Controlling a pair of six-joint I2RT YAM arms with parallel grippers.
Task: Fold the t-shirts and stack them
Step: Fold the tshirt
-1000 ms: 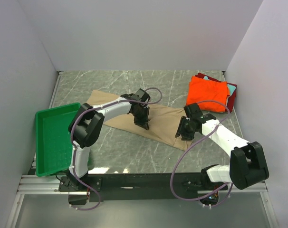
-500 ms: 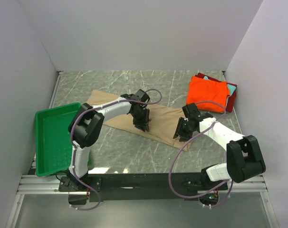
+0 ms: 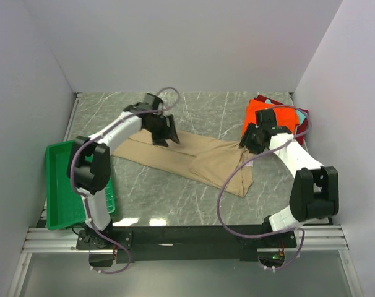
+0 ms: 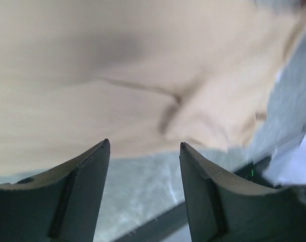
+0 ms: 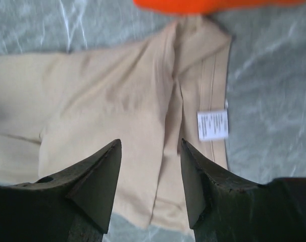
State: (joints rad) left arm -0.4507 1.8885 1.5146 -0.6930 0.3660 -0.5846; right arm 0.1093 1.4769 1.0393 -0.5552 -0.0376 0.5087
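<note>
The tan t-shirt lies in a long flat band across the middle of the table, its right end folded over. My left gripper hovers over its back left part, open, nothing between the fingers; the left wrist view shows tan cloth beyond my left gripper. My right gripper is open above the shirt's right end, my right gripper near a white label. Behind it sits the folded orange t-shirt on a dark red one, teal peeking at the back.
A green plastic tray sits at the left edge of the marble table. White walls close in the back and both sides. The black arm rail runs along the near edge.
The left gripper opened, let go of the tan shirt and moved back and left. The right arm swung back toward the orange stack, opening a little wider. The shirt's right end now lies folded over.
</note>
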